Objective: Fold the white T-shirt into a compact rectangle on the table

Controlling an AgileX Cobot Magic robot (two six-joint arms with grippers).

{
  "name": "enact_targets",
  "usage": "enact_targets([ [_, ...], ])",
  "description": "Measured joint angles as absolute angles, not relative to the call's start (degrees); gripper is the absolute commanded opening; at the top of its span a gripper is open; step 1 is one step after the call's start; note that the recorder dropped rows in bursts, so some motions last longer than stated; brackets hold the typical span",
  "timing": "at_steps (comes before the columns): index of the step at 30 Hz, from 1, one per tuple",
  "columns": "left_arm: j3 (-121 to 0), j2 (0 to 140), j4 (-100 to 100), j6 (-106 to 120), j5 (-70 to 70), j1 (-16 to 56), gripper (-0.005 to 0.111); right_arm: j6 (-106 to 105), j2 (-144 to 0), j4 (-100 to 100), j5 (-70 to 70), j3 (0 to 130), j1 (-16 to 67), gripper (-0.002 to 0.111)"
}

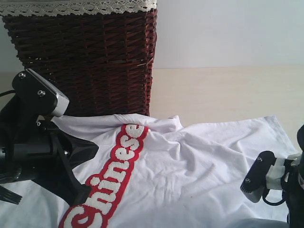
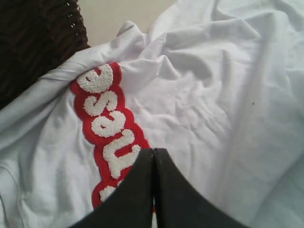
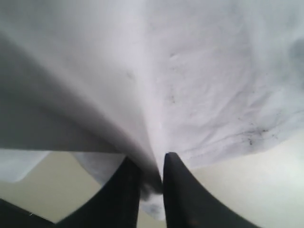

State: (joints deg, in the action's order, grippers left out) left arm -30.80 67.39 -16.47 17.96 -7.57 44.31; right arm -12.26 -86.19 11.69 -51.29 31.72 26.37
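The white T-shirt [image 1: 190,166] lies spread and wrinkled on the table [image 1: 218,92], its red-edged "Chinese" lettering [image 1: 121,164] running diagonally. My left gripper [image 2: 153,151] is shut with nothing between its fingers and hovers over the lettering [image 2: 107,121]. In the exterior view my left arm [image 1: 42,147] covers the shirt's left part. My right gripper [image 3: 151,161] is shut on a fold at the edge of the T-shirt [image 3: 199,76], and the cloth rises from it in a taut ridge. My right arm [image 1: 266,183] sits at the shirt's lower right corner.
A dark wicker basket [image 1: 85,57] with white lace trim stands at the back left, and the shirt's far edge touches its base. Bare beige table runs behind and to the right of the shirt. A pale wall [image 1: 228,33] closes the back.
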Motion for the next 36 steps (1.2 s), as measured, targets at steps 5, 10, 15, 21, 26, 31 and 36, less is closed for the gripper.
enact_targets([
  [5, -30.8, 67.4, -16.5, 18.0, -7.6, 44.3, 0.000, -18.8, -87.0, 7.5, -54.7, 35.2, 26.5, 0.000],
  [10, -30.8, 67.4, -16.5, 18.0, -7.6, 44.3, 0.000, -21.8, -87.1, 7.7, -61.2, 41.8, 26.6, 0.000],
  [15, -30.8, 67.4, -16.5, 18.0, -7.6, 44.3, 0.000, -21.3, -87.2, 9.6, -60.4, 47.4, 26.6, 0.002],
  [21, -30.8, 67.4, -16.5, 18.0, -7.6, 44.3, 0.000, -20.5, -89.7, 10.0, -51.5, 48.8, 26.6, 0.039],
  [26, -30.8, 67.4, -16.5, 18.0, -7.6, 44.3, 0.000, -11.7, -95.1, 19.6, -49.0, 48.9, 26.6, 0.045],
  [31, -30.8, 67.4, -16.5, 18.0, -7.6, 44.3, 0.000, 6.4, -97.4, 37.3, -45.1, 48.9, 26.6, 0.045],
  [36, -30.8, 67.4, -16.5, 18.0, -7.6, 44.3, 0.000, 15.7, -98.3, 43.4, -45.1, 50.8, 26.6, 0.046],
])
